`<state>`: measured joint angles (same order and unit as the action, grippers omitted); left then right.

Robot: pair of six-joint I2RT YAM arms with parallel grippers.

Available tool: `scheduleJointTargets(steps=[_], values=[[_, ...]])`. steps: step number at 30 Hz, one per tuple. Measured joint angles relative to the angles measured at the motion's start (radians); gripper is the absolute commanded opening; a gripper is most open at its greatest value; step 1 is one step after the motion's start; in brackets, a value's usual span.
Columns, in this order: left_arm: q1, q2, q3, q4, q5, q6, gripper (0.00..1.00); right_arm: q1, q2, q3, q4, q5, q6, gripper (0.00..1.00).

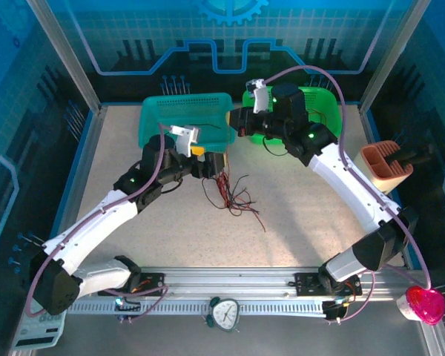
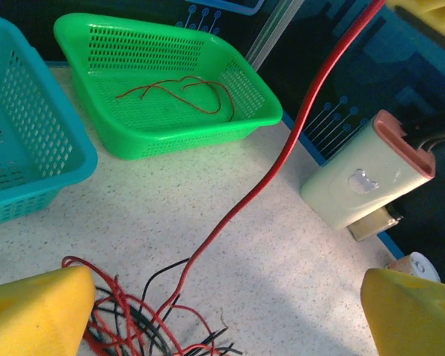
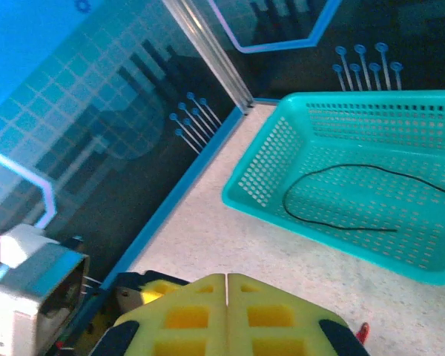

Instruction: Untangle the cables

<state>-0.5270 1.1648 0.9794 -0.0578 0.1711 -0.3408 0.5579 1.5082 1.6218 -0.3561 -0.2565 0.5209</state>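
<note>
A tangle of thin red and black cables [image 1: 233, 194] lies mid-table, seen close in the left wrist view [image 2: 133, 326]. My left gripper [image 1: 206, 162] hovers just left of it, open, its yellow fingers [image 2: 37, 311] wide apart with nothing between them [image 2: 230, 319]. One red cable [image 2: 282, 163] rises taut from the tangle up to my right gripper [image 1: 236, 122], which hangs above the table between the two baskets. Its pads are pressed shut [image 3: 228, 278]. A single black cable [image 3: 341, 200] lies in the teal basket [image 1: 152, 126]. A single red cable [image 2: 185, 93] lies in the green basket [image 2: 170, 141].
The green basket [image 1: 328, 100] stands at the back, right of the teal one [image 3: 267, 185]. A white holder with a pink rim [image 1: 386, 167] stands at the right edge. A small clock [image 1: 224, 313] and a pink object [image 1: 424, 304] sit at the near rail.
</note>
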Motion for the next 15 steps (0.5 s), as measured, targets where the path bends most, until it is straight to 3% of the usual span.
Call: scheduleJointTargets(steps=[7, 15], values=[[0.000, 0.023, 0.079, 0.029, 0.017, 0.011, 0.74, 0.035, -0.003, 0.068, 0.020, -0.036, 0.003, 0.00], [0.000, 0.084, 0.176, 0.074, 0.037, 0.030, 0.37, 0.040, -0.006, 0.129, 0.021, -0.056, 0.003, 0.00]])
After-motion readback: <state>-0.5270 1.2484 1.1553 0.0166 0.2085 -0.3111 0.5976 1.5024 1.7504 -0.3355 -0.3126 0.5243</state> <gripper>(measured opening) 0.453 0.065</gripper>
